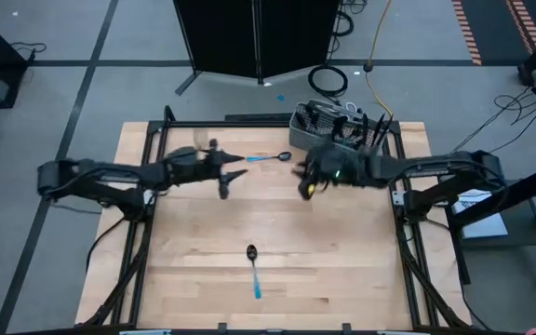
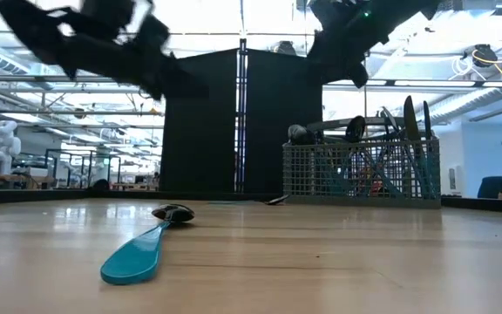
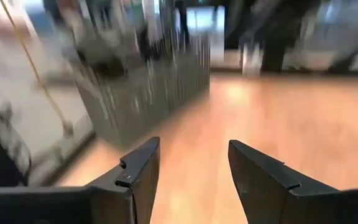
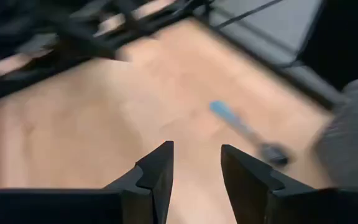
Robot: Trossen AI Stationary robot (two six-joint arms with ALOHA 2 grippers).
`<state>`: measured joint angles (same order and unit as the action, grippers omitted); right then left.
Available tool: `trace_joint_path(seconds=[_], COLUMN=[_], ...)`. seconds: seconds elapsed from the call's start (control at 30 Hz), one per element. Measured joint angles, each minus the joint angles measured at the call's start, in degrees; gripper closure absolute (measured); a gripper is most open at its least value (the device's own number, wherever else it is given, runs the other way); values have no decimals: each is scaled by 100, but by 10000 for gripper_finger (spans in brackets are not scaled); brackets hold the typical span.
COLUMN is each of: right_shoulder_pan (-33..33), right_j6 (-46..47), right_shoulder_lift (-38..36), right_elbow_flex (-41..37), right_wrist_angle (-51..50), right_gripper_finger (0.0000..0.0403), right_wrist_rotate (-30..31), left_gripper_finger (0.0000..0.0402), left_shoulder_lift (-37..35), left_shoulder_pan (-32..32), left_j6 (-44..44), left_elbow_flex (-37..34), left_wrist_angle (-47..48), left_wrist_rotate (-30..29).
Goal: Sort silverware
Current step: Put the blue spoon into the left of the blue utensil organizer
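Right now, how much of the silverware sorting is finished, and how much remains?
Two blue-handled spoons lie out on the wooden table: one near the front edge, one near the back. Nothing is in hand: the left gripper and right gripper are both open and empty. Most pieces remain upright in the grey wire-mesh basket.

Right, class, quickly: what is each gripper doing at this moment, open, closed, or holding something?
Left gripper: jaws open, holding nothing, above the table.
Right gripper: jaws open, holding nothing, above the table near the spoon.

Wire-mesh basket point(image 1: 328, 123) on wooden table point(image 1: 342, 251) (far right corner).
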<state>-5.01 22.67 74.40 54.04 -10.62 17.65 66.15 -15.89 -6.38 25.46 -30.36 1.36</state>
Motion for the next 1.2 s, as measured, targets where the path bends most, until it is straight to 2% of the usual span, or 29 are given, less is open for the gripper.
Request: trace_joint_path(seconds=[0.2,0.3,0.5,0.57,0.63,0.77,0.87,1.0,1.2], right_shoulder_pan=[1199,1706,2385,2444,2458,2463,2467,2486,2502], right_j6=[602,1004,1397,1417,1497,1458,1388,1251,1113], right_shoulder_lift=[670,1052,1748,1857,1909,1870,1772,1708,1704], right_elbow_flex=[0,0,-4,-4,-4,-4,-4,-4,-4], right_wrist_angle=[10,-28,-61,-117,-212,-218,-208,-179,-96], right_gripper_finger=[277,277,277,277,277,277,277,277,277], right_wrist_rotate=[7,66,1058,994,809,742,744,751,754], left_gripper_finger=[214,214,214,214,214,214,214,214,214], left_shoulder_lift=[1597,2299,3471,3858,4196,4789,5130,5187,5319], left_shoulder_pan=[-301,-565,-1155,-1315,-1419,-1544,-1575,-1552,-1560], left_j6=[-60,-503,-944,-916,-741,-610,-600,-617,-933], left_elbow_flex=[1351,2100,3606,4055,4450,5043,5216,5246,5251], left_wrist_angle=[1918,2428,3508,3760,3993,4525,4796,5000,5183], left_wrist_rotate=[8,206,1189,1778,2083,2000,1939,1104,692])
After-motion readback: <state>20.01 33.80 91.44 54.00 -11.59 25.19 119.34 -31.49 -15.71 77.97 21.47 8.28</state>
